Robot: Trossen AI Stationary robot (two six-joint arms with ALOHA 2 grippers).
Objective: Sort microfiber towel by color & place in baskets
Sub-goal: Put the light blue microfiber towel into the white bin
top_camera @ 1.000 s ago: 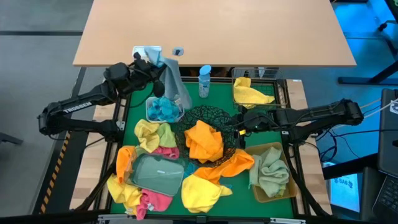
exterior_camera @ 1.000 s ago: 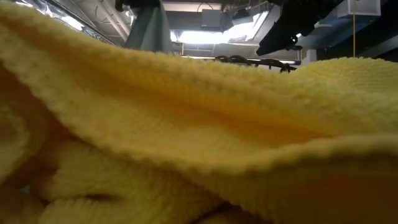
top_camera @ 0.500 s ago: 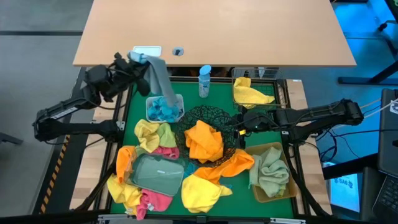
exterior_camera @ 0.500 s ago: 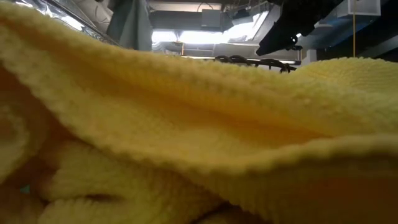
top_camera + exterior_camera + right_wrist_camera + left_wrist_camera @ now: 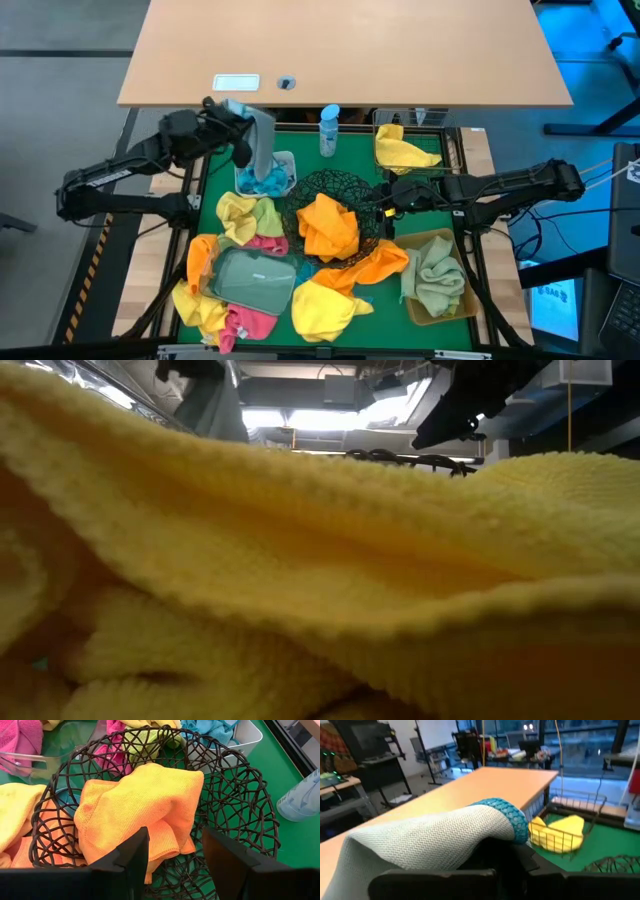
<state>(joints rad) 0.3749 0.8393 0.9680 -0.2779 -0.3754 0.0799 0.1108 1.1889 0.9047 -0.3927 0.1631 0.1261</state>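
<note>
So my left tool (image 5: pixel 243 125) is up off the surface (image 5: pixel 345 165) at the far left corner, clamped on a gray towel (image 5: pixel 262 140) with a teal edge, and the cloth hangs straight down from it over the white tub (image 5: pixel 287 160) right underneath, where a few blue towels (image 5: pixel 268 180) are already bunched up. From the left wrist cam the gray towel (image 5: pixel 425 840) is draped right over the fingers, so I can't see the tips themselves, just the cloth pinched there. Out past that tool is the wire basket (image 5: pixel 441 125) with a yellow towel (image 5: pixel 403 150) in it, and a blue-capped bottle (image 5: pixel 329 130) stands between the tub and that basket. My right tool (image 5: pixel 385 215) is parked over the near-right rim of the black wire bowl (image 5: pixel 340 183), fingers partly open with nothing between them, and the orange towel (image 5: pixel 145 805) sits in the bowl just ahead of it. Behind and to the side of that tool the tan bin (image 5: pixel 455 270) holds a green towel (image 5: pixel 435 275). The clear tray (image 5: pixel 250 278) sits on the near left with yellow, pink and orange towels piled around it. The low cam is basically useless, a yellow towel (image 5: pixel 320 590) fills nearly the whole view.
</note>
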